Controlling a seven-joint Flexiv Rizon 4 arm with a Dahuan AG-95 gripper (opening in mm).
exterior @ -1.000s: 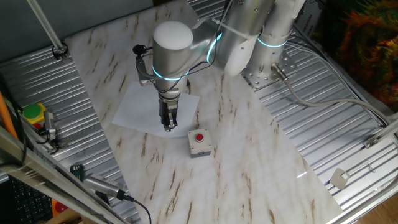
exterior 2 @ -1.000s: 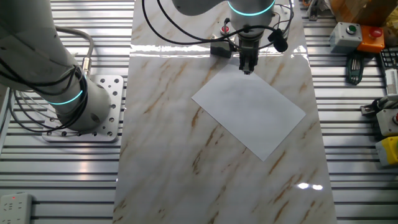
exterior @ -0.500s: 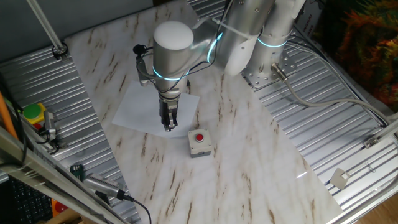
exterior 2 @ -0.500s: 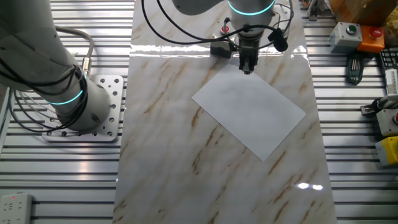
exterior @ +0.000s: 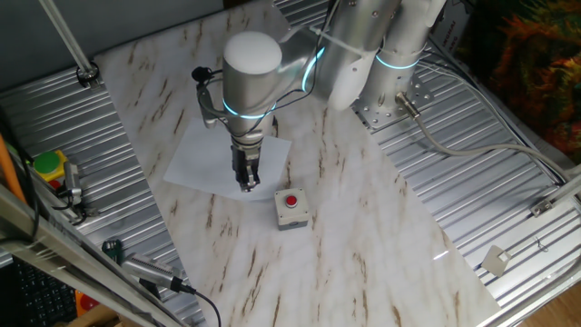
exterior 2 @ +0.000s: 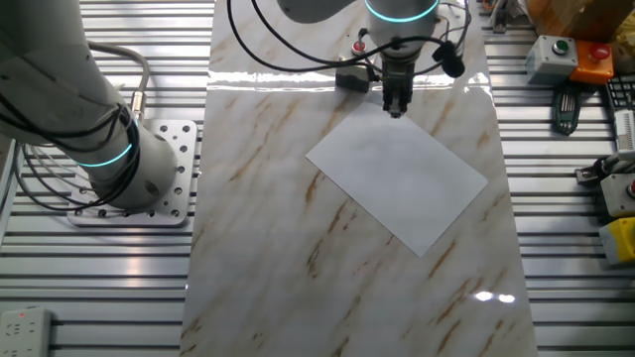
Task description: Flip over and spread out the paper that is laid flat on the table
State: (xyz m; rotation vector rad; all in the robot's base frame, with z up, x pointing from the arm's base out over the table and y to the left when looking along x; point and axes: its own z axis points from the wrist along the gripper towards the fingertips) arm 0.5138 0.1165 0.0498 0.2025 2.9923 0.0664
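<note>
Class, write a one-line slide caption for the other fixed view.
Pincer poised at a corner of the flat white paper on the marble-look table.

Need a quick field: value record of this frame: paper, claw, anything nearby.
paper: white sheet lying flat on the marble-look table, not yet flipped
claw: pointing down at the sheet's corner nearest the grey box; fingers close together, contact cannot be told
claw state: cannot tell whether it grips the paper
nearby: small grey box with red button beside that corner, off the sheet
surround: ribbed metal panels on both sides of the table
</note>
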